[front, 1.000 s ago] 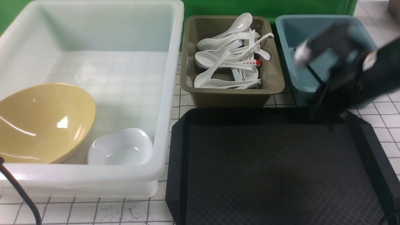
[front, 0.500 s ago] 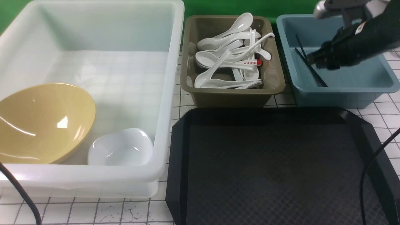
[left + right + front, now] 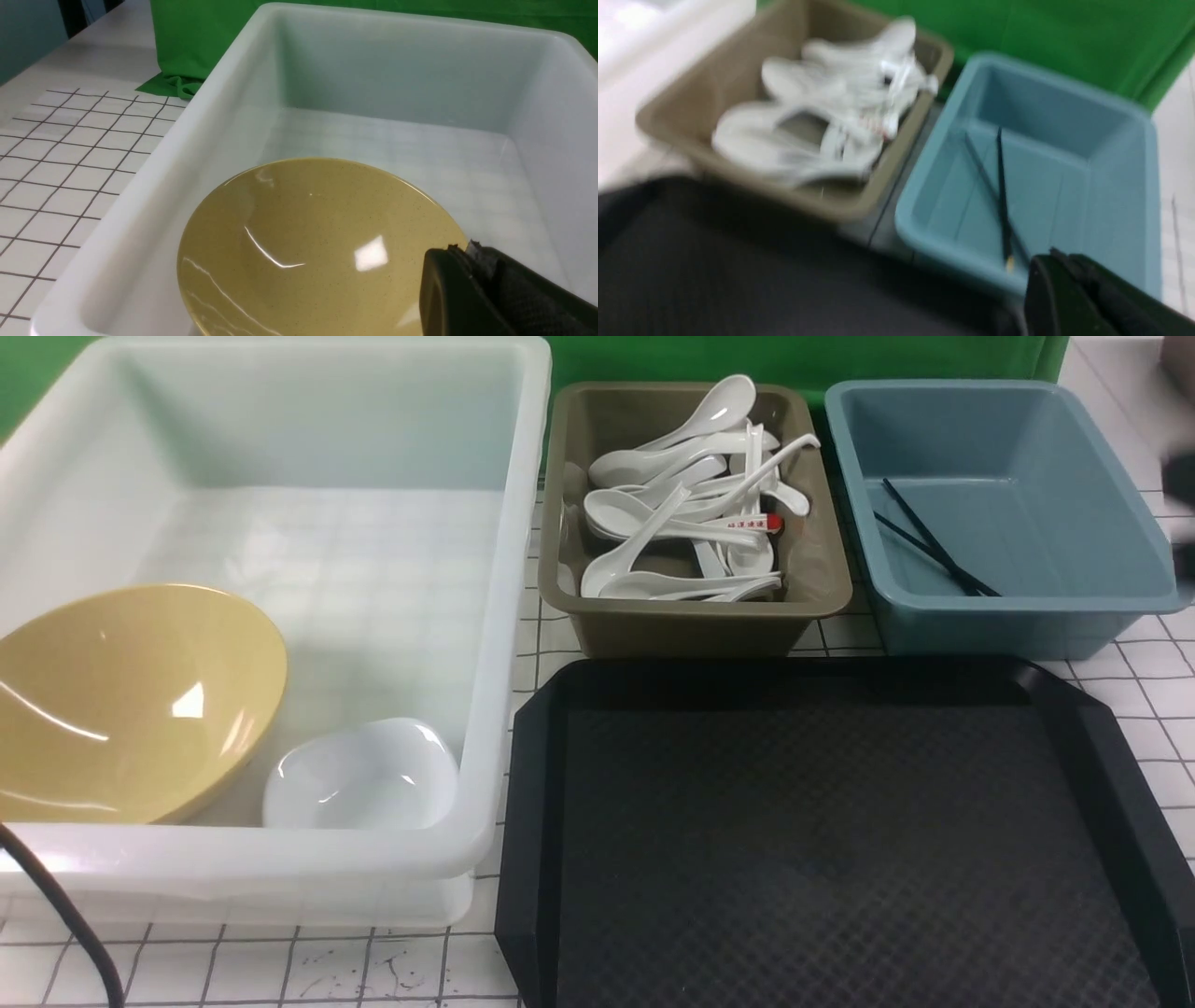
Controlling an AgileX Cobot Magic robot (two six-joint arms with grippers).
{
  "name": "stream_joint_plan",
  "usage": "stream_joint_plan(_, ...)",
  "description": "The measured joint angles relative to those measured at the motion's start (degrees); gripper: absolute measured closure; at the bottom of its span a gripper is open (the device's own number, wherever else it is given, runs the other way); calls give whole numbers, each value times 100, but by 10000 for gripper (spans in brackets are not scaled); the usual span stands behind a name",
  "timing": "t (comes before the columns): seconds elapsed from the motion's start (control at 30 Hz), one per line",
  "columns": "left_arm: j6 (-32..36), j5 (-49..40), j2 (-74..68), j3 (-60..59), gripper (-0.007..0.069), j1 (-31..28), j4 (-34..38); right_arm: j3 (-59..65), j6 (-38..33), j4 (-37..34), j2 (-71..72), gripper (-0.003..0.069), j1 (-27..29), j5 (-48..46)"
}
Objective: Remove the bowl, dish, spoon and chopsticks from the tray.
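Observation:
The black tray [image 3: 840,849] lies bare in front of me. The yellow bowl [image 3: 121,700] leans in the white tub [image 3: 280,873], and the small white dish [image 3: 359,779] sits beside it. Crossed on the floor of the blue tub [image 3: 980,429] are the black chopsticks [image 3: 934,541]. The spoon is among several white spoons [image 3: 681,513] in the olive tub [image 3: 691,621]; I cannot tell which one it is. My left gripper [image 3: 460,249] hangs shut and empty over the bowl [image 3: 303,242]. My right gripper [image 3: 1057,261] is shut and empty high up to the right of the blue tub, away from the chopsticks [image 3: 1001,196].
The three tubs stand in a row behind and left of the tray on a white gridded tabletop. A green cloth backs the scene. A black cable [image 3: 65,915] crosses the bottom left corner. My right arm is only a dark blur [image 3: 1181,476] at the right edge.
The right arm carried the chopsticks over the blue tub, let them go, and pulled away to the right. The chopsticks now lie in the tub. The left side is unchanged.

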State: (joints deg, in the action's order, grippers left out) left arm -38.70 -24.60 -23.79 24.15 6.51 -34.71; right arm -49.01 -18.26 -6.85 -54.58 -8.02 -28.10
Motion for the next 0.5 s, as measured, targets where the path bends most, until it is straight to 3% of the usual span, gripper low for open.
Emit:
stream_joint_plan(0.23, 0, -10, 0, 0, 636, 0, 0, 2139, 0, 0, 1506, 624, -5, -6)
stream_joint_plan(0.5, 5, -10, 0, 0, 636, 0, 0, 3375, -16, 31, 2232, 622, -5, -4)
